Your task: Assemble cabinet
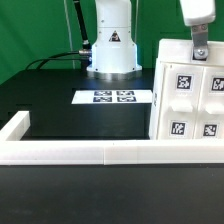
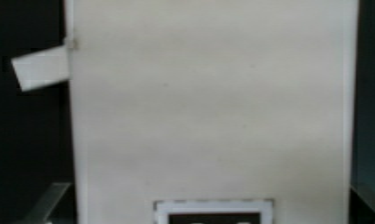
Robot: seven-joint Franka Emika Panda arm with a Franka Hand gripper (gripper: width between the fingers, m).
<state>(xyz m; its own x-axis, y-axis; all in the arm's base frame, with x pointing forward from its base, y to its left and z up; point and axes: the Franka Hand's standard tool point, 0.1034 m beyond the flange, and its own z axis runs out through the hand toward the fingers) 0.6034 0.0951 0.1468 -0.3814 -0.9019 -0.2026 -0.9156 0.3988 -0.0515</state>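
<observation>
The cabinet [image 1: 190, 95] is a tall white box at the exterior view's right, with several black-and-white tags on its front. My gripper [image 1: 200, 48] is at its top edge, fingers down on either side of the top wall. In the wrist view the cabinet's white panel [image 2: 210, 100] fills the picture, with a tag [image 2: 212, 213] near the jaws. A grey finger [image 2: 51, 203] shows against one side of the panel; the other finger is barely visible. A small white tab [image 2: 42, 68] sticks out from the panel's side.
The marker board [image 1: 113, 97] lies flat on the black table in front of the robot base [image 1: 110, 45]. The low white rail frame [image 1: 70, 152] borders the table's near edge and left side. Cables hang behind the base.
</observation>
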